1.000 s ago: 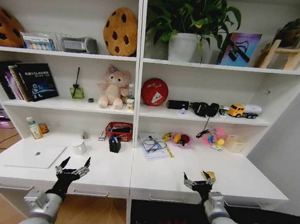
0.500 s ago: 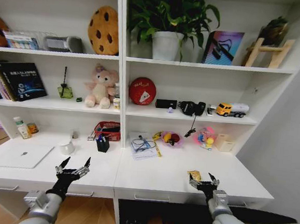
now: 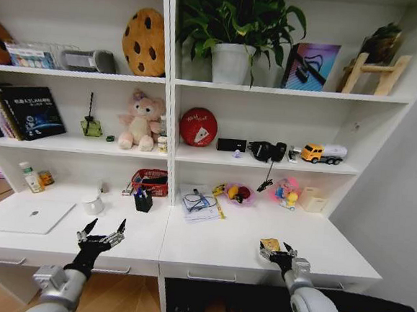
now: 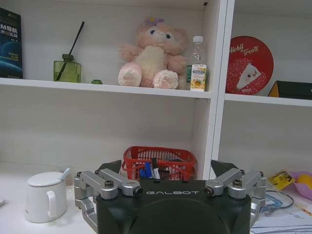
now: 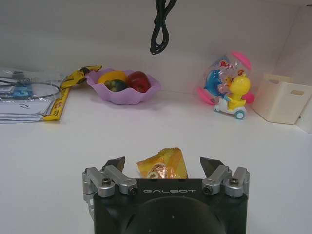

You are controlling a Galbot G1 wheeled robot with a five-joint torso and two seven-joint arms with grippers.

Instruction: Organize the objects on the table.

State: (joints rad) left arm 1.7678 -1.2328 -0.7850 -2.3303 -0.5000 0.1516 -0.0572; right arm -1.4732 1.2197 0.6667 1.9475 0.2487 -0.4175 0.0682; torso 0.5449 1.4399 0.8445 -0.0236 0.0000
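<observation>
Right wrist view has the right end effector [image 5: 162, 165] spread wide low over the white tabletop [image 5: 146, 131], the yellow wedge-shaped packet [image 5: 162, 164] lying flat between its fingertips, long axis running straight ahead from it, while the left end effector [image 3: 101, 231] hovers wide apart from the silver laptop [image 3: 30, 216].

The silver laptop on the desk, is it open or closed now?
Closed. The silver laptop lies flat on the white desk, lid down, its logo facing up; no screen or keyboard shows.
</observation>
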